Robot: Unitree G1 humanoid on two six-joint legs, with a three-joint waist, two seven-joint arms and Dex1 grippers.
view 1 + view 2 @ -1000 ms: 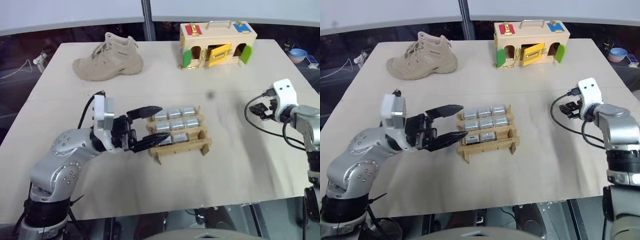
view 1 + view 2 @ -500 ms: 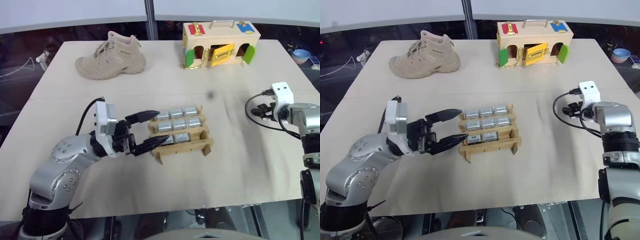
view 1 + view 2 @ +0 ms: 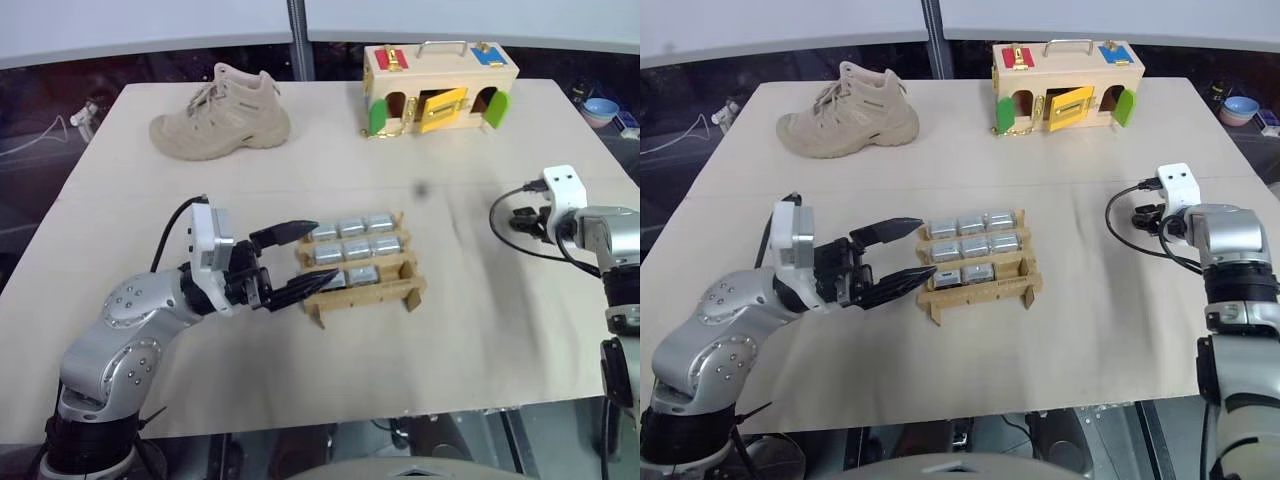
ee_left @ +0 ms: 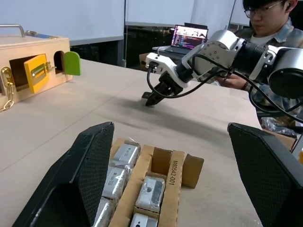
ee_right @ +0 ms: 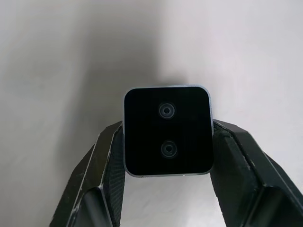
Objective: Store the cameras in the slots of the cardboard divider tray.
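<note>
The cardboard divider tray [image 3: 400, 292] sits mid-table with several silver cameras [image 3: 352, 249] lying in its slots. My left gripper [image 3: 322, 255] is open, one finger on each side of the tray's left end; its wrist view looks over the tray [image 4: 176, 165] and its cameras [image 4: 150, 190]. At the table's right, my right gripper [image 3: 522, 222] points down at the tabletop. In its wrist view a camera [image 5: 166, 130] with a black square face sits squeezed between the two fingers [image 5: 102, 165]. From the left wrist, that right gripper [image 4: 152, 98] has its tips at the table surface.
A tan shoe [image 3: 222, 103] lies at the back left. A pale wooden box with coloured doors [image 3: 440, 78] stands at the back centre-right. A person [image 4: 265, 28] sits beyond the table's right side with a laptop [image 4: 190, 37] behind. Bare table lies between tray and right gripper.
My right gripper's fingers have closed in on the camera at the table's right. The left gripper has stayed beside the tray. The head view shifted slightly.
</note>
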